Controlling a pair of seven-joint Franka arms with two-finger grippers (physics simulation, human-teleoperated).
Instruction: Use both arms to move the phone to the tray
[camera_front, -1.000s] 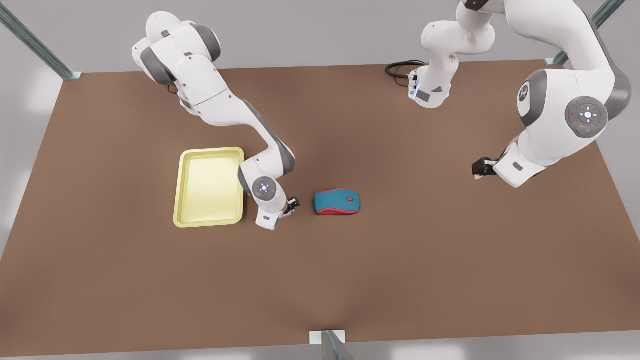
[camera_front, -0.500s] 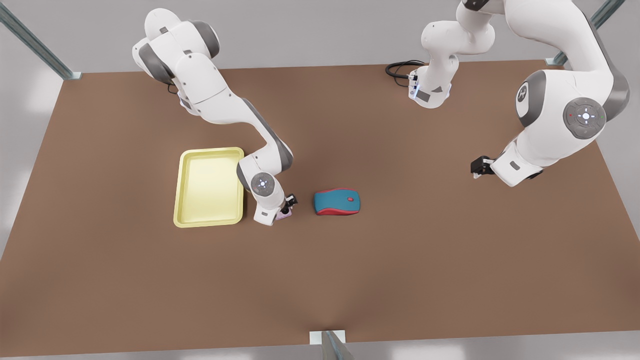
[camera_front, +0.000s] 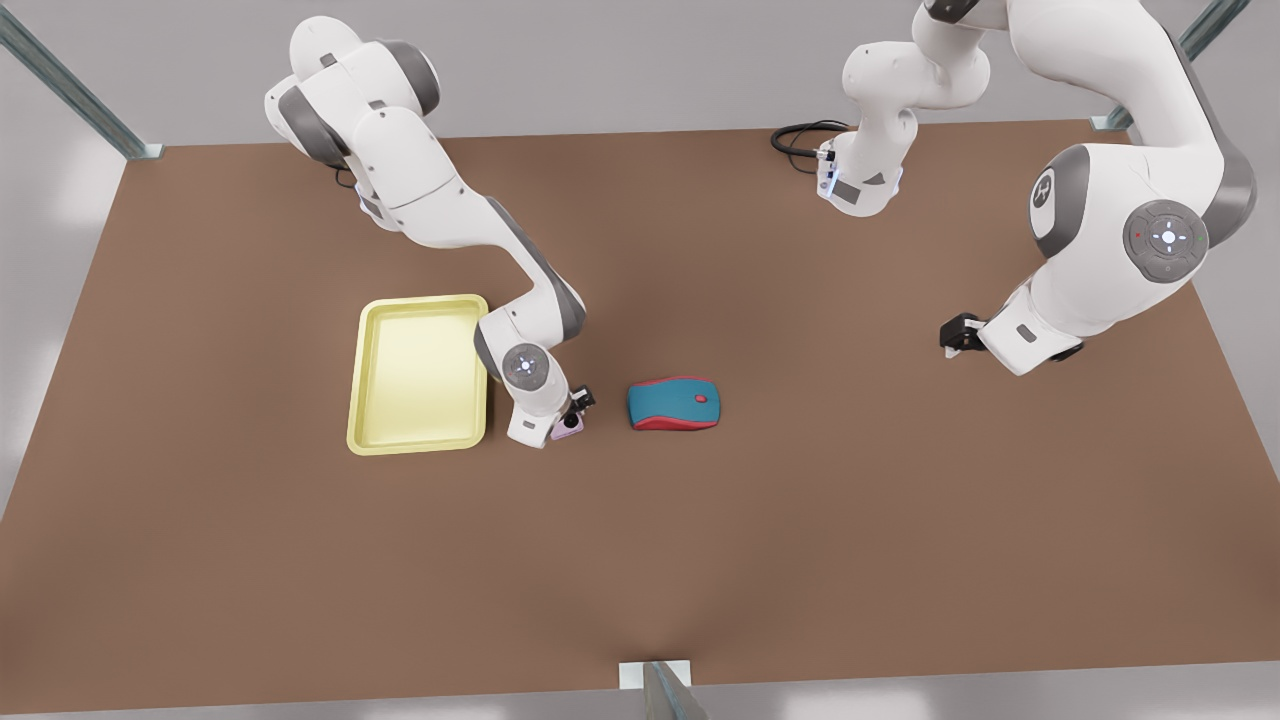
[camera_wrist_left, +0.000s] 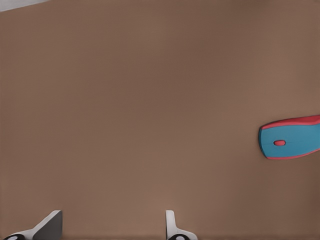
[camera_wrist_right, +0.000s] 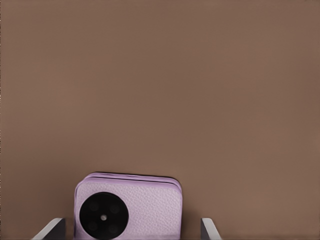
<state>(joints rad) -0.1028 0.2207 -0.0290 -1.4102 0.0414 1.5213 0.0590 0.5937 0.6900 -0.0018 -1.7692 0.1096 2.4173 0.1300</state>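
The pale lilac phone lies flat on the brown table, its black round lens facing up. My right gripper is low over it, open, one finger on each side with a small gap to the phone. In the front view the phone peeks out under that gripper, just to the right of the pale yellow tray. My left gripper hangs open over bare table at the front view's right, holding nothing; its fingertips show in the left wrist view.
A teal-and-red computer mouse sits on the table right of the phone, also in the left wrist view as the mouse. A black cable loops at the table's far edge. Bare brown table surrounds everything.
The right arm's wrist has shifted slightly toward the tray and more of the phone now shows beside it. The left arm has drifted a little.
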